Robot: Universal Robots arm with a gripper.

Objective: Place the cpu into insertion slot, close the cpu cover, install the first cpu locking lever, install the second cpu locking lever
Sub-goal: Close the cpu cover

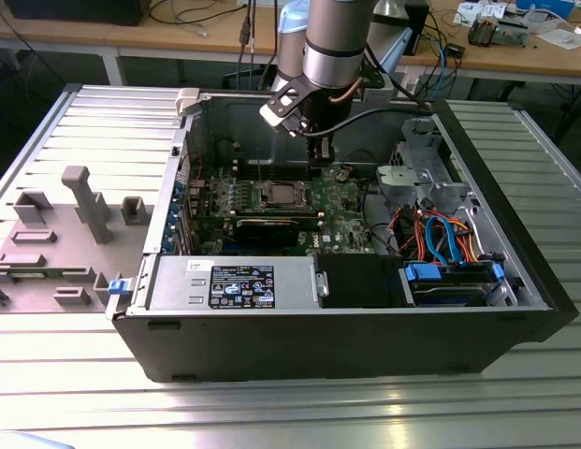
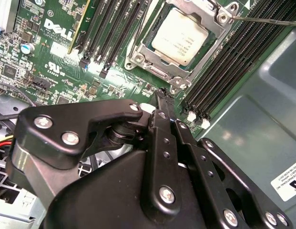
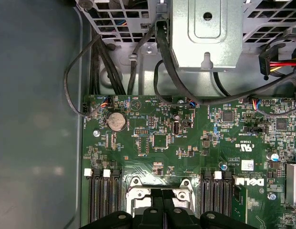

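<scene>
Silver-grey cpu [image 2: 179, 36] is seated in the insertion slot [image 2: 148, 42], mid-motherboard [image 2: 57, 71]. The cpu cover [image 2: 205, 52] looks down around it, so steps one and two read as done. One thin locking lever [image 2: 267, 20] seems to stand free over the memory slots [image 2: 233, 62]; the levers look unfinished. The gripper [image 2: 161, 95] is pressed together and empty, just off the socket's corner.

Exterior view: bright, even overhead light. Glare streaks on the ribbed aluminium table [image 1: 402, 412]. The inside of the open black computer case [image 1: 318, 346] is noticeably darker.
Second wrist view: well lit. The dull silver square cpu [image 2: 180, 37] reflects pale, and the black gripper [image 2: 160, 95] has a soft sheen on its link edges.
First wrist view: grey-teal case panel [image 3: 38, 95] dim with a faint hazy reflection. The silvery sheet-metal bracket [image 3: 209, 38] is brightest.
</scene>
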